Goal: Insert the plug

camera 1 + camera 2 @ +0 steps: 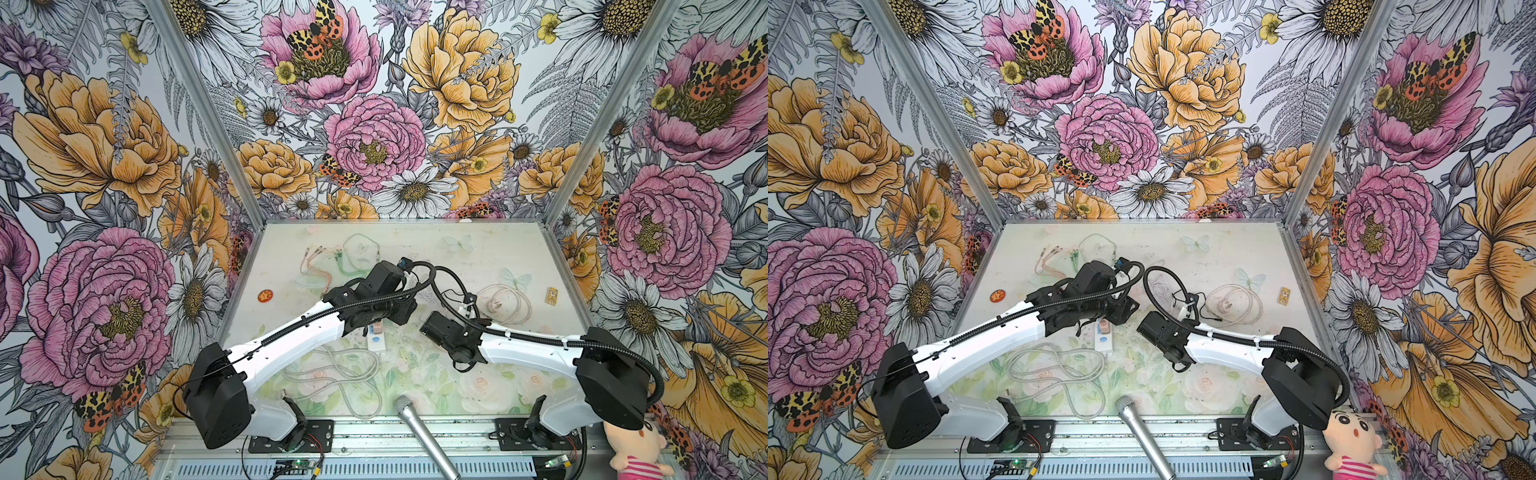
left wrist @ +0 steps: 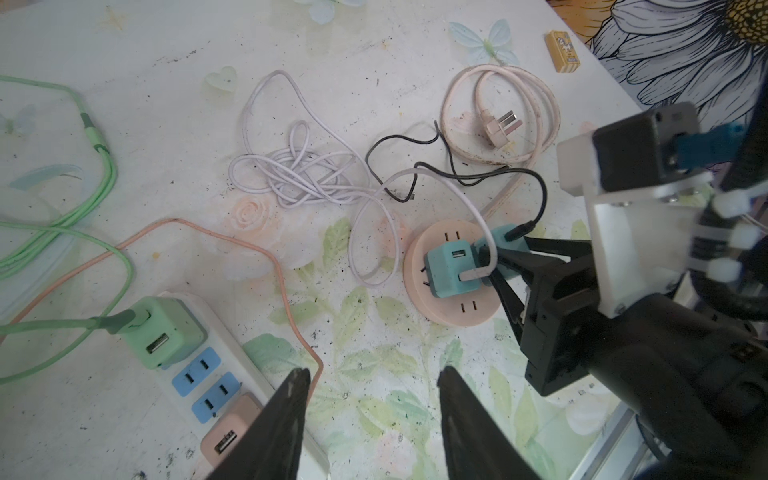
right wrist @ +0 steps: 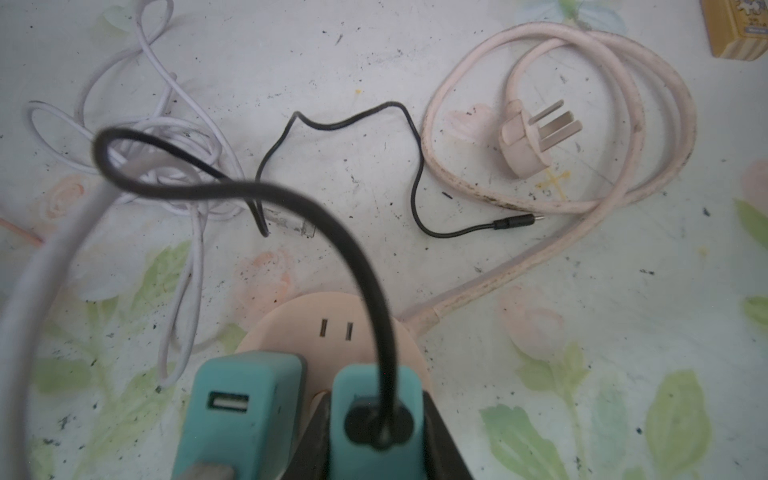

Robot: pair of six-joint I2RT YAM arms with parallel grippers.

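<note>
Teal plug with black cable is clamped in the right claw, a finger on each flat side. That leaves the cable free out the back and the prong end pointing down at the round socket. The plug sits over the socket's near edge, just beside a teal charger that looks already seated there. The prongs are hidden, so I can't tell if they are in a slot yet; my guess is aligning, not pushed home. An empty slot pair shows past the plug.

In the left wrist view the plug looks tilted. The charger takes the middle of the socket, so there is little room and the claw may bump it. The charger's white cable arches up beside the plug and could snag.

Left claw has its fingers apart, holding nothing. It hangs above the table near the power strip, probably parked clear, or ready to steady the socket, which looks light enough to slide under a push. The strip carries a green charger and a pink charger. The pink cord's three-pin end lies loose, well apart.

In both top views the arms hide the socket.
</note>
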